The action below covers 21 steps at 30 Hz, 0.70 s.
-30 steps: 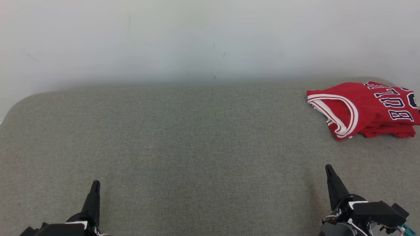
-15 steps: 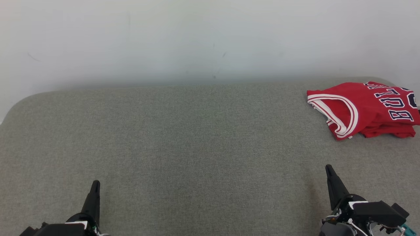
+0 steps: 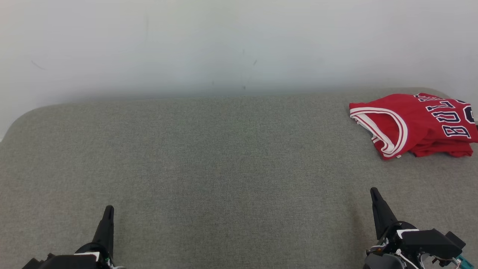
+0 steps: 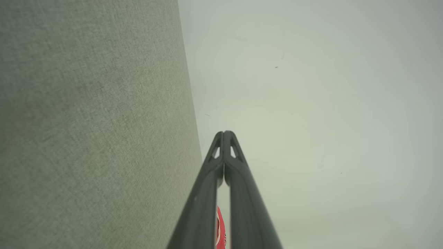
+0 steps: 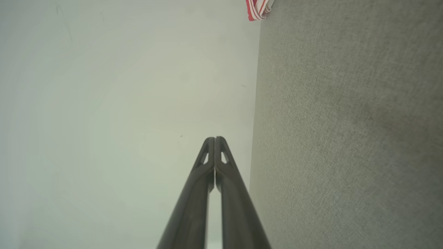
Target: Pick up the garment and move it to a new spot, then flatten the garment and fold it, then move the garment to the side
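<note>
The garment (image 3: 414, 125) is a red jersey with white trim and dark lettering, lying in a loose, rumpled bundle at the far right of the grey fabric surface (image 3: 224, 168). A sliver of the garment (image 4: 219, 226) shows between the fingers in the left wrist view, and a corner of the garment (image 5: 258, 9) sits at the top of the right wrist view. My left gripper (image 3: 108, 211) rests at the lower left, shut and empty. My right gripper (image 3: 373, 194) stands at the lower right, shut and empty, well short of the jersey. Both grippers' fingertips meet in their wrist views, left gripper (image 4: 224, 133) and right gripper (image 5: 215, 139).
A plain pale wall (image 3: 224, 45) rises behind the surface. The surface's far edge runs across the head view, with a rounded corner at the far left (image 3: 22, 116). The jersey lies close to the right edge.
</note>
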{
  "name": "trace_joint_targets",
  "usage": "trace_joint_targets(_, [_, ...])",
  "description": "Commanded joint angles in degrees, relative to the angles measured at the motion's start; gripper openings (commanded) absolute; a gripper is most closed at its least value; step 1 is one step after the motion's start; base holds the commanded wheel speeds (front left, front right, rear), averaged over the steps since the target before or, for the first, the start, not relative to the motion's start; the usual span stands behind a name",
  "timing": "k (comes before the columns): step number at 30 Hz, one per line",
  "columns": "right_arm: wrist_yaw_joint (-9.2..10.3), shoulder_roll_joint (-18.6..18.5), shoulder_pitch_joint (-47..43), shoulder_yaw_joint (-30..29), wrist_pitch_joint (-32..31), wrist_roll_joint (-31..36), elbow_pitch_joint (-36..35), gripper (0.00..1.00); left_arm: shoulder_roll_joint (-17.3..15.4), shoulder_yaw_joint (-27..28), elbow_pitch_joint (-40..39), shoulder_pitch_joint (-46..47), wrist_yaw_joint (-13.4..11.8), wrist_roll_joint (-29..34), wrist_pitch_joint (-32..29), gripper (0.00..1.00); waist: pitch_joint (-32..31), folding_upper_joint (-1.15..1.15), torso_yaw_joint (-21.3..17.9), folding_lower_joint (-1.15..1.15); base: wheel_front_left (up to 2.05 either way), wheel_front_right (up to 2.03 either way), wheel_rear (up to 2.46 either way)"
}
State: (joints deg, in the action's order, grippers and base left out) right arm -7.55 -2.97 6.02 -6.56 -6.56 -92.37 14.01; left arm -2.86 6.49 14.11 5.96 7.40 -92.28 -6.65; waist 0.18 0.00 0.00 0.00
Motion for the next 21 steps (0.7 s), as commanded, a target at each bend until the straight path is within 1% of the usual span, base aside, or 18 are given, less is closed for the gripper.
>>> trace_joint_targets(1, [0.12,0.22,0.39,-0.04,-0.16,-0.09,-0.09,0.00,0.07,0.18,-0.15,0.60,0.18,-0.25,0.00,0.00,0.00,0.00,0.00,0.00,0.00,0.00,0.00])
trace_joint_targets(21, [0.12,0.22,0.39,-0.03,-0.16,-0.09,-0.09,0.00,0.07,0.17,-0.15,0.59,0.18,-0.25,0.00,0.00,0.00,0.00,0.00,0.00,0.00,0.00,0.00])
